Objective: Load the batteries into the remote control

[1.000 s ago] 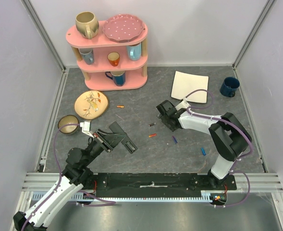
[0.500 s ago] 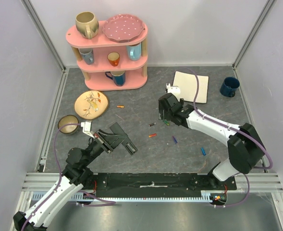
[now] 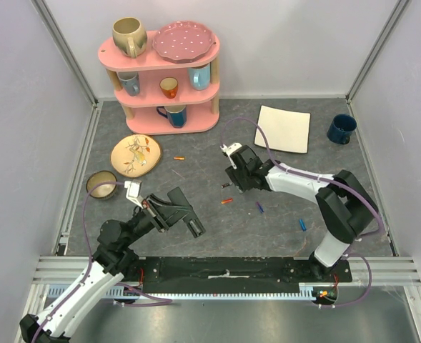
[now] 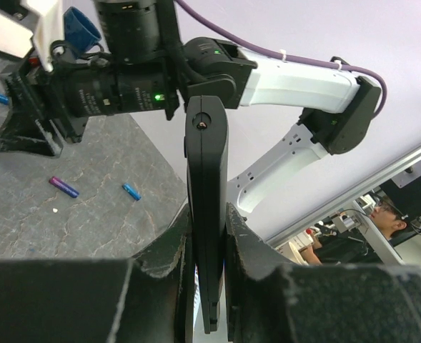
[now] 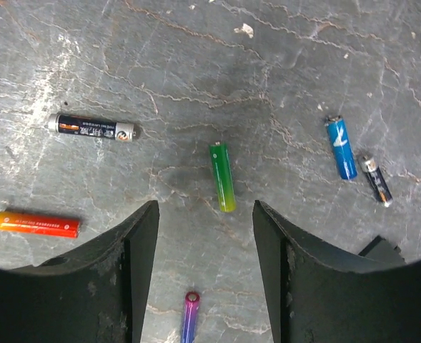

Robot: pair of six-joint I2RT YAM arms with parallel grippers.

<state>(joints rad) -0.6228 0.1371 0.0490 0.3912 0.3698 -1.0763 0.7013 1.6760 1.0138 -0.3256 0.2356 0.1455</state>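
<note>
My left gripper (image 3: 173, 211) is shut on the slim black remote control (image 3: 189, 220) and holds it above the table; in the left wrist view the remote (image 4: 207, 179) stands edge-on between the jaws (image 4: 209, 246). My right gripper (image 3: 236, 177) is open and empty, hovering low over loose batteries. In the right wrist view a green battery (image 5: 222, 176) lies just ahead of the open gripper (image 5: 204, 214). A black battery (image 5: 91, 128), a red one (image 5: 36, 223), a blue one (image 5: 340, 148) and a purple one (image 5: 189, 316) lie around it.
A pink shelf (image 3: 160, 114) with mugs and a plate stands at the back. A patterned plate (image 3: 135, 153) and a bowl (image 3: 101, 184) lie at the left. A white square plate (image 3: 283, 128) and a blue mug (image 3: 341, 128) are at the back right. An orange battery (image 3: 179, 158) lies alone.
My right gripper has turned at the wrist and still hovers over the green battery. My left gripper has shifted the remote slightly towards the near edge.
</note>
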